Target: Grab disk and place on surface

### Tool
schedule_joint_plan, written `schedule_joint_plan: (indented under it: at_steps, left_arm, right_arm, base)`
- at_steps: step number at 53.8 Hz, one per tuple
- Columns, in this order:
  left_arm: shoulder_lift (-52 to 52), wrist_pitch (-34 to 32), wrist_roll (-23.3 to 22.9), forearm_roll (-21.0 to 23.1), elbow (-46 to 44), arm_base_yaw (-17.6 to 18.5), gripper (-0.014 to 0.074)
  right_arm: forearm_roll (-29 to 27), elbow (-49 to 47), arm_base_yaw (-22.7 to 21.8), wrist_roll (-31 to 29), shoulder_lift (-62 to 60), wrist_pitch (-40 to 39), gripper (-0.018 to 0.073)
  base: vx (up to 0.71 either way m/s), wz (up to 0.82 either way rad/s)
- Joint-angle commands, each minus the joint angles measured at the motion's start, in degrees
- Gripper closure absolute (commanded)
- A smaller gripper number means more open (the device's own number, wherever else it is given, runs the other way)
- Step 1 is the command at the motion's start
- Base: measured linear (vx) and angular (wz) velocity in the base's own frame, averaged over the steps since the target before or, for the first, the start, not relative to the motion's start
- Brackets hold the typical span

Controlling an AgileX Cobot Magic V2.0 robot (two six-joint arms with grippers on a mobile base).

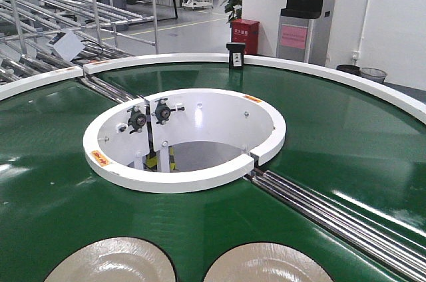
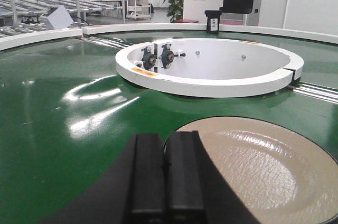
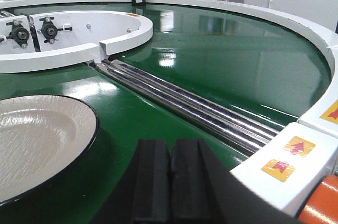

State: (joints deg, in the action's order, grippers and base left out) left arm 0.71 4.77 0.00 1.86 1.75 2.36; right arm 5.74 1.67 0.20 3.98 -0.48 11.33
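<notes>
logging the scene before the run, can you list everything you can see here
plates: two, beige with dark rims, on the belt's near edge, the second to the right
belt: one, green, curving around the ring
ring: one, white, middle of the belt
rollers: several, silver, crossing the belt at two gaps
small box: one, black, at the belt's far edge
racks: several, grey metal, background left
left gripper: one, black, shut and empty, over the belt beside a plate
right gripper: one, black, shut and empty, between a plate and the rollers
</notes>
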Motion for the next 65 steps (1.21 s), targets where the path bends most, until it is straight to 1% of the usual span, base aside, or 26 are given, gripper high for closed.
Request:
schedule_joint_plan:
  at_steps: [1, 32, 37, 41, 49, 55, 60, 62, 65]
  left_arm:
    - [0.7, -4.8, -0.5, -0.1, -1.1, 0.1, 0.0603]
    - [0.7, -4.8, -0.5, -0.1, -1.2, 0.1, 0.0603]
    - [0.7, -6.8, -0.5, -0.1, -1.5, 0.1, 0.0603]
    - [0.7, -10.0, -0.5, -0.1, -1.6, 0.1, 0.0603]
    - [0.7, -16.8, -0.5, -0.1, -1.6, 0.1, 0.0603]
    - [0.7, -19.7, -2.3, -0.1, -2.0, 0.1, 0.0603]
    - [0.7, -19.0, -2.5, -0.1, -4.4, 0.1, 0.0603]
    - [0.7, -17.7, -2.5, -0.1, -6.7, 0.1, 0.0603]
    - [0.6, -14.6, -2.4, -0.1, -10.8, 0.1, 0.0603]
  right_arm:
    - [0.3, 0.5, -0.2, -0.2, -0.6, -5.0, 0.0567]
    - [0.3, 0.5, -0.2, -0.2, -0.6, -5.0, 0.0567]
    - [0.3, 0.5, -0.2, -0.2, -0.6, -5.1, 0.0567]
    - [0.3, 0.5, -0.2, -0.2, -0.6, -5.4, 0.0567]
    - [-0.1, 0.5, -0.2, -0.1, -0.6, -11.9, 0.0567]
    - [0.1, 0.5, -0.3, -0.5, -0.6, -17.3, 0.0567]
    - [-0.4, -0.1, -0.3, 0.0, -0.6, -22.9, 0.0567]
    - [-1.5, -1.5, -0.3, 0.4, -0.6, -22.8, 0.0567]
    - [-2.2, -5.0, -0.3, 0.3, -0.2, -19.8, 0.0567]
  base:
    - [0.00, 0.00]
    - [0.00, 0.00]
    - [0.00, 0.00]
    - [0.00, 0.00]
    - [0.00, 0.00]
    - [0.00, 0.00]
    - [0.00, 0.00]
    - [0.00, 0.00]
    - [0.00, 0.00]
